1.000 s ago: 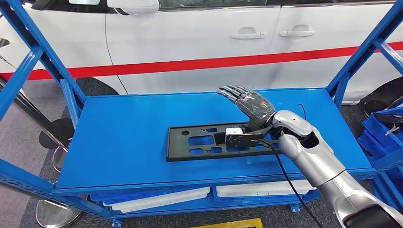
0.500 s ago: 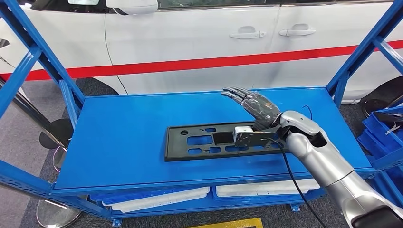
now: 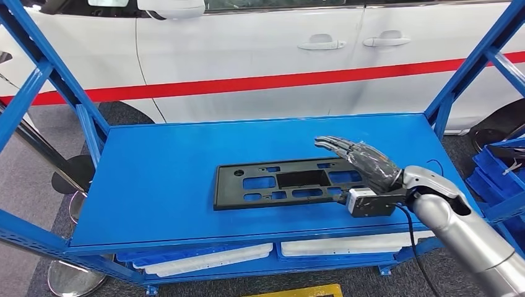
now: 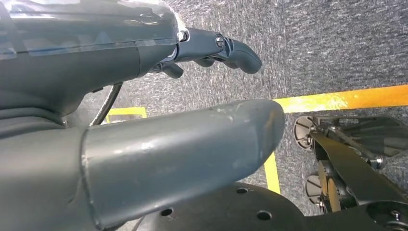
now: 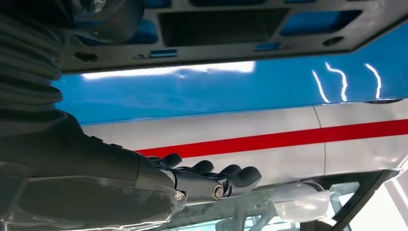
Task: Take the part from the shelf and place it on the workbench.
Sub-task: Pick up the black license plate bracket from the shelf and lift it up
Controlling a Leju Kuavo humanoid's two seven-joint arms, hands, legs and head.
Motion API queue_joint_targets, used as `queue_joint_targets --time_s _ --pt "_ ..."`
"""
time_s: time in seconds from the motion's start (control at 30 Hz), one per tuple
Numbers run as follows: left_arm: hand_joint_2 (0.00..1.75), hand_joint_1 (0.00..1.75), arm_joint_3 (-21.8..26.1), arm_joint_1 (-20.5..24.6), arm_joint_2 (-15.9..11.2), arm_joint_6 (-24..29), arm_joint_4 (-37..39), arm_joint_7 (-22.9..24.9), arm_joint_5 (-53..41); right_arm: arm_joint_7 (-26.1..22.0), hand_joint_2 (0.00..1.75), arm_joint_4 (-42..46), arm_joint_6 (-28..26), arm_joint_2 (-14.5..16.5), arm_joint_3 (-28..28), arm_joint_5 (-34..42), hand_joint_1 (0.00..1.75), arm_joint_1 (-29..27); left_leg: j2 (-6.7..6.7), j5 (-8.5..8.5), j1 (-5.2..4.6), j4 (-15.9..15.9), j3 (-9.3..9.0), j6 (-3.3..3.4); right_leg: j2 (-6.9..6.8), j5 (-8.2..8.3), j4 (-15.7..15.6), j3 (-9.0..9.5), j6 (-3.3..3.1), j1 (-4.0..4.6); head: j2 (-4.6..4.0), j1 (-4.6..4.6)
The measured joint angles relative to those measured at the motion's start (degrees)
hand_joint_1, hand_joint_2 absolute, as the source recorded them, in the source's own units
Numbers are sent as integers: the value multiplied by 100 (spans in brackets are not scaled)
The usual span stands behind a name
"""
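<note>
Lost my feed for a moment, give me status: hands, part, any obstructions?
Right hand open, fingers extended over the part's right end, no grip. Left hand hanging over the floor, holding nothing. Black part flat on blue shelf. Nothing blocking.

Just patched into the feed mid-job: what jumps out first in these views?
The long black part with cut-out windows lies flat in the middle of the bright blue shelf. The right hand hovers open over its right end, holding nothing. Behind the shelf stands a white car with a red stripe.
</note>
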State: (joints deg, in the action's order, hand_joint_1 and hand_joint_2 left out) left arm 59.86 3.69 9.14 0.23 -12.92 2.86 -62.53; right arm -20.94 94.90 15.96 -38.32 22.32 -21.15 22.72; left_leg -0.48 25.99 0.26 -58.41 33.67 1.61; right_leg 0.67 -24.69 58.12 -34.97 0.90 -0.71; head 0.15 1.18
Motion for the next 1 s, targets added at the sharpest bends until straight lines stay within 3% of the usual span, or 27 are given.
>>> queue_joint_targets --time_s 0.27,0.4,0.73,1.0 --pt "0 0 47 11 0 3 0 2 -65 -65 175 327 291 -685 -222 39 0 -265 1 1 -1 0 -1 -1 1 0 1 0 0 -1 0 0" --pt "0 0 64 24 0 10 0 3 -107 -66 175 354 341 -835 -145 -27 0 -258 1 1 0 0 -2 -1 1 0 5 0 0 1 0 0" --pt "0 0 138 58 1 34 0 -8 -207 2 175 237 257 -822 456 -417 0 -26 1 1 1 2 -2 -2 1 -2 15 -2 -1 1 0 0" --pt "0 0 150 72 2 33 0 -8 -285 100 175 -264 22 -464 1357 -677 0 294 0 -2 1 3 -2 -2 -1 -2 20 -3 -2 1 0 -1"
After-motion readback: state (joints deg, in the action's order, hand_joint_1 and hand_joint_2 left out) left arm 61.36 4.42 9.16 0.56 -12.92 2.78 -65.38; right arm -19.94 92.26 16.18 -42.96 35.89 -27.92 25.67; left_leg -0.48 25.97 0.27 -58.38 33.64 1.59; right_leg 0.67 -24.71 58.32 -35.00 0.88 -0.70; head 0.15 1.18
